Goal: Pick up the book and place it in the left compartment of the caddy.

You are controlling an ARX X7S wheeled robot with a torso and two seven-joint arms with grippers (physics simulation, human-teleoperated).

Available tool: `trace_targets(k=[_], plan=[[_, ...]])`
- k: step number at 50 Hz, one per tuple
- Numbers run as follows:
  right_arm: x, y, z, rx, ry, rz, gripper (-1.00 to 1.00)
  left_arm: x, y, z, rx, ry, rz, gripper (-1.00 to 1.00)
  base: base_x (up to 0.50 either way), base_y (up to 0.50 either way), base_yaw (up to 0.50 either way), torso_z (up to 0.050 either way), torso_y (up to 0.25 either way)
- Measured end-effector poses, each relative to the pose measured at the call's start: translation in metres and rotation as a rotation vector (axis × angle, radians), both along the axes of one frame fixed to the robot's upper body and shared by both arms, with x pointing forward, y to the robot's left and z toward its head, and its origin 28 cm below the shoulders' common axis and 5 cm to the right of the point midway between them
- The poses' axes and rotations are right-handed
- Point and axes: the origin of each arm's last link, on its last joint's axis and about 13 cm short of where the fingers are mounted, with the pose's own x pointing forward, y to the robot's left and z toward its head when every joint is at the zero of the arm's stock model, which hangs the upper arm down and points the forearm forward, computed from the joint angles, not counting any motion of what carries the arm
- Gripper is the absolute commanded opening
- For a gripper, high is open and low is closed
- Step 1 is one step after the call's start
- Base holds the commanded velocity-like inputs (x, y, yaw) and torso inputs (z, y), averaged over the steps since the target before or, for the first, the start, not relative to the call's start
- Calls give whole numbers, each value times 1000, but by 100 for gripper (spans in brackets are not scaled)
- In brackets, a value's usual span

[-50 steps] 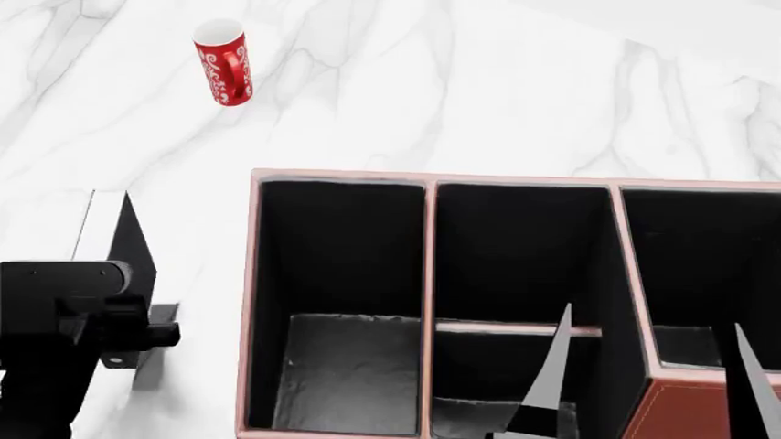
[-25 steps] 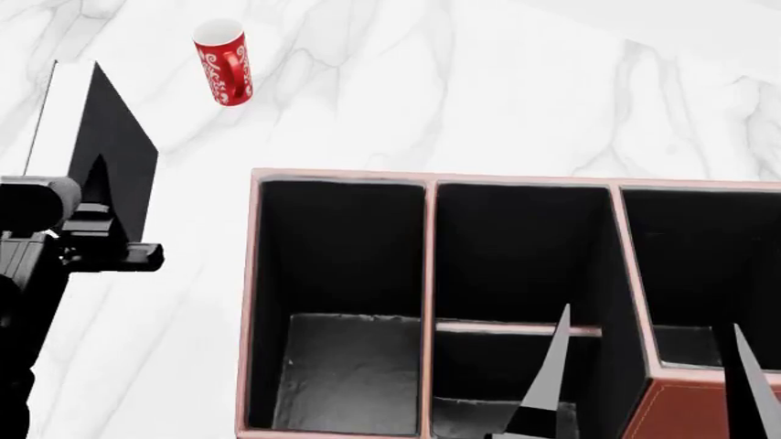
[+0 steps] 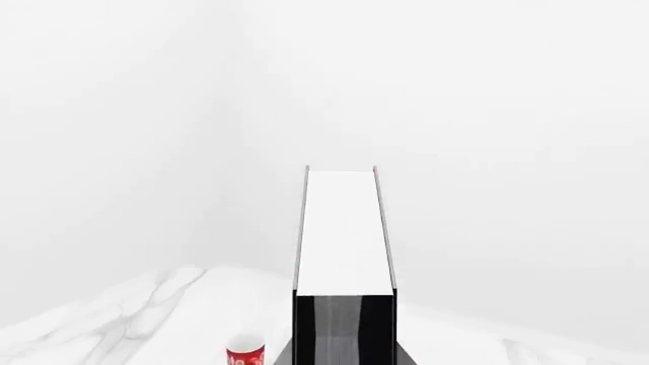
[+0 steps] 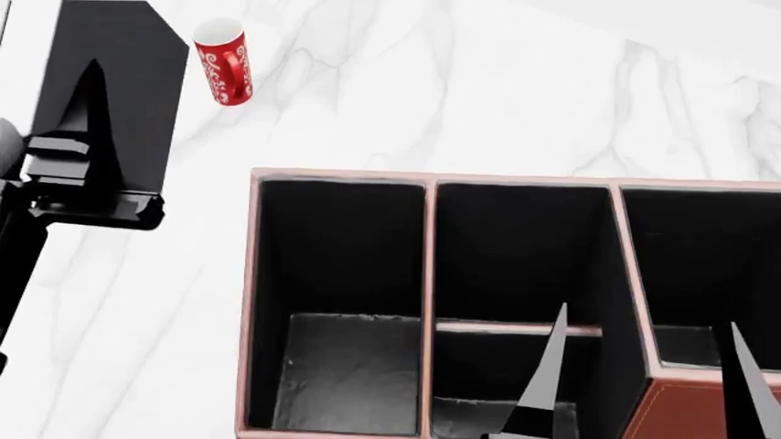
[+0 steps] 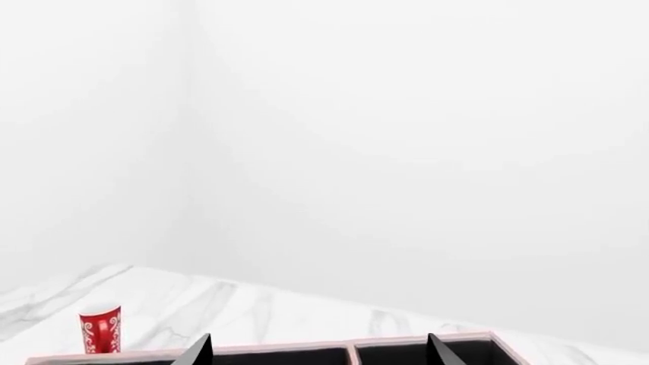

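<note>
Here, on a white marble tabletop [image 4: 513,82], the reddish-brown caddy [image 4: 683,407] has its large black-lined left compartment [image 4: 342,366] still unfilled, while the left gripper [image 4: 86,137], clenched on the thick black book [image 4: 134,55], holds it raised beside the caddy; the right gripper [image 4: 641,384] hangs spread, idle.

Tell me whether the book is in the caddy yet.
Not yet. The book is held in the left end effector, beside the caddy; the left compartment is empty.
</note>
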Motion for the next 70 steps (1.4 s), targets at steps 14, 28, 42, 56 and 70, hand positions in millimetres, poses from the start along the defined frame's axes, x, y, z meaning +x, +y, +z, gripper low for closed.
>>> trace_targets(k=[14,28,42,56,70], plan=[[0,0,1,0,-3,0,100,-14,-19,6,-17,7,-80,-100,0,0,0,0,1],[-1,0,2,0,-6,1,100,-23,-40,-8,-32,62,-131,-100,0,0,0,0,1],[-1,0,2,-2,-8,-1,100,-33,-61,-27,-29,125,-169,-100,0,0,0,1,1],[-2,0,3,-1,-11,-2,100,-38,-76,-40,-7,224,-183,-100,0,0,0,0,1],[-2,1,6,-1,-18,0,100,-27,-86,-54,23,295,-162,-100,0,0,0,0,1]])
